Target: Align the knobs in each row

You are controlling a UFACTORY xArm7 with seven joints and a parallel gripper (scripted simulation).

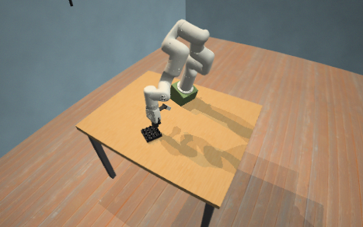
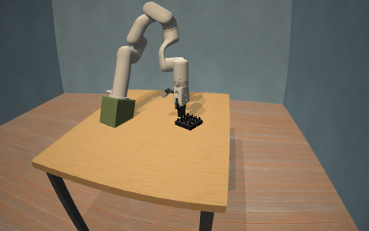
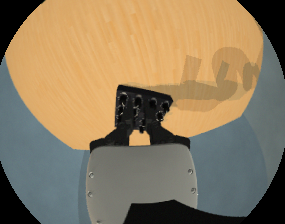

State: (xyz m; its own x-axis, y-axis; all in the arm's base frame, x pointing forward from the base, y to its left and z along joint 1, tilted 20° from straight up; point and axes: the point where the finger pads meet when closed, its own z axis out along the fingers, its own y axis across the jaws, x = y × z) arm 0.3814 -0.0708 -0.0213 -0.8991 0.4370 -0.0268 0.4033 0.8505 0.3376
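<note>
The knob box is a small black square block with several knobs, lying on the wooden table. It also shows in the exterior view and in the wrist view. My gripper points straight down, just above the box's edge nearest the arm's base; it also shows in the exterior view. In the wrist view the fingertips stand a narrow gap apart with a black knob showing between them. The knob lines and printed names are too small to read.
The arm's green base block stands at the back of the table, also seen in the exterior view. The table edge runs well away from the box on its left.
</note>
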